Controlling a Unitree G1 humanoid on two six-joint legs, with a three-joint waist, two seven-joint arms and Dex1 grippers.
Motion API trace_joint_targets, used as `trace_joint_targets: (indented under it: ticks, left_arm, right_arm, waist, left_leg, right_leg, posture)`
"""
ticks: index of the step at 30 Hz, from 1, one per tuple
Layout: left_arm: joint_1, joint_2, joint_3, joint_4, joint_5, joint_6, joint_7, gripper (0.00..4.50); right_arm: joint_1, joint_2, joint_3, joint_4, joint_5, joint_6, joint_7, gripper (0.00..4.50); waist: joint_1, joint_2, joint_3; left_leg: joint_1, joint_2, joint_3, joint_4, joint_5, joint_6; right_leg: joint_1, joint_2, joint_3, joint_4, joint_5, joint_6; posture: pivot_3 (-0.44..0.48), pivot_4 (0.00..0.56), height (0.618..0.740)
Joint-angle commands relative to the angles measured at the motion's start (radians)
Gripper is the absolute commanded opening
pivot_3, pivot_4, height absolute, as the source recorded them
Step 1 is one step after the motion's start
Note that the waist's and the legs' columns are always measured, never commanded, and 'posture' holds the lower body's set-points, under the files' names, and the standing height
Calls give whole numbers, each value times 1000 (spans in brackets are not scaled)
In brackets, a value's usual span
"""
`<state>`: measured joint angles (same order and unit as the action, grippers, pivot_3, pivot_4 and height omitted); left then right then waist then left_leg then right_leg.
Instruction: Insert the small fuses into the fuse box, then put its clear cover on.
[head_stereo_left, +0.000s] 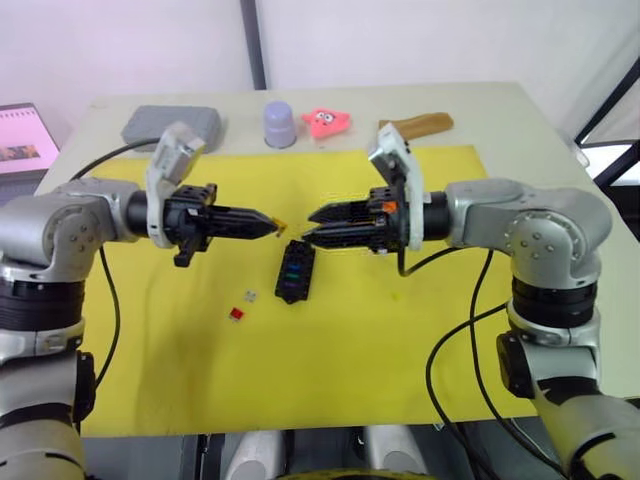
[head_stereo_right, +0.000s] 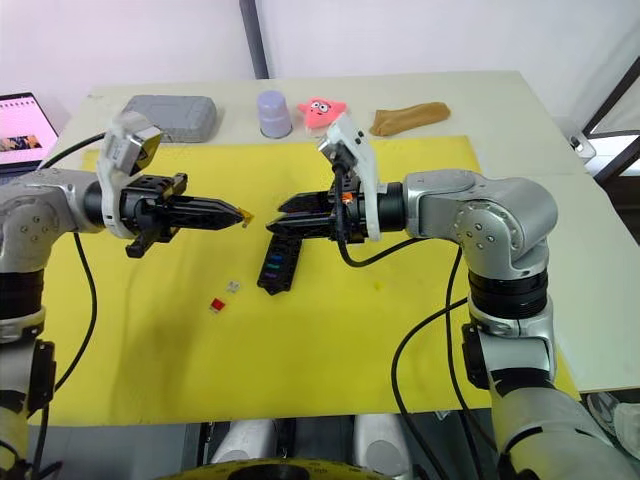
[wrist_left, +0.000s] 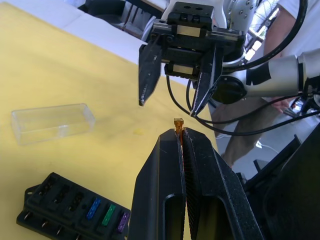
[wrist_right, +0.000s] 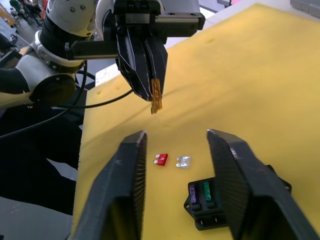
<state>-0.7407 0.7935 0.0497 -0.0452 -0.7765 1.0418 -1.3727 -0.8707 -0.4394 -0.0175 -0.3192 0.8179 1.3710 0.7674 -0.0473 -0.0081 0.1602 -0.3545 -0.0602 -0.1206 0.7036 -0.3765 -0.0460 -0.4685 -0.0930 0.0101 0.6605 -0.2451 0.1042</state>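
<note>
My left gripper (head_stereo_left: 270, 226) is shut on an orange fuse (wrist_left: 177, 122) and holds it in the air above the yellow mat. My right gripper (head_stereo_left: 312, 226) faces it tip to tip, open, a short gap away, with nothing between its fingers. The black fuse box (head_stereo_left: 295, 272) lies on the mat below the two tips, with blue, green and purple fuses (wrist_left: 108, 215) seated in one row. A red fuse (head_stereo_left: 236, 314) and a pale grey fuse (head_stereo_left: 249, 295) lie loose to the left of the box. The clear cover (wrist_left: 52, 122) lies flat on the mat beyond the box.
The yellow mat (head_stereo_left: 400, 350) covers most of the table. Along the back stand a grey case (head_stereo_left: 172, 123), a lavender cup (head_stereo_left: 279, 124), a pink star toy (head_stereo_left: 326, 121) and a brown object (head_stereo_left: 415, 125). A laptop (head_stereo_left: 25, 135) is at far left. A person (wrist_left: 295, 30) stands on the near side of the table.
</note>
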Motion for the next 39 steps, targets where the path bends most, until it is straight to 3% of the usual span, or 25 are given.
trace_joint_targets:
  ticks: [1,14,17,30,34,39]
  left_arm:
    - [-28,2,-1,-5,-12,-21,-2,0]
    - [-21,8,-18,-2,-11,-49,-6,0]
    - [-21,9,-17,-1,-10,-50,-5,0]
    - [-18,9,-17,8,-6,-67,-3,0]
    - [-14,9,-18,6,-5,-68,-1,0]
    - [-12,10,-20,4,-4,-69,1,0]
  right_arm:
    - [-27,25,-30,-16,48,8,-31,2253]
    - [-45,70,-21,-6,98,10,-118,2253]
    - [-49,65,-14,-3,100,10,-122,1091]
    - [-43,55,7,-5,102,-1,-123,1091]
    - [-43,56,8,-4,105,-5,-124,35]
    - [-44,52,12,-5,104,-7,-127,35]
  waist:
    - [1,0,0]
    - [1,0,0]
    - [2,0,0]
    - [2,0,0]
    - [2,0,0]
    - [1,0,0]
  left_leg:
    - [0,0,0,0,0,0]
    - [0,-1,0,0,0,0]
    - [0,-1,0,0,0,0]
    - [0,-1,0,0,0,0]
    - [0,-1,0,0,0,0]
    - [0,-1,0,0,0,0]
  right_leg:
    - [0,0,0,0,0,0]
    - [0,0,0,0,0,0]
    - [0,0,0,0,0,0]
    - [0,1,0,0,0,0]
    - [0,1,0,0,0,0]
    - [0,1,0,0,0,0]
  posture:
    - [0,150,740]
    - [0,150,740]
    - [0,150,740]
    - [0,150,740]
    - [0,150,740]
    - [0,150,740]
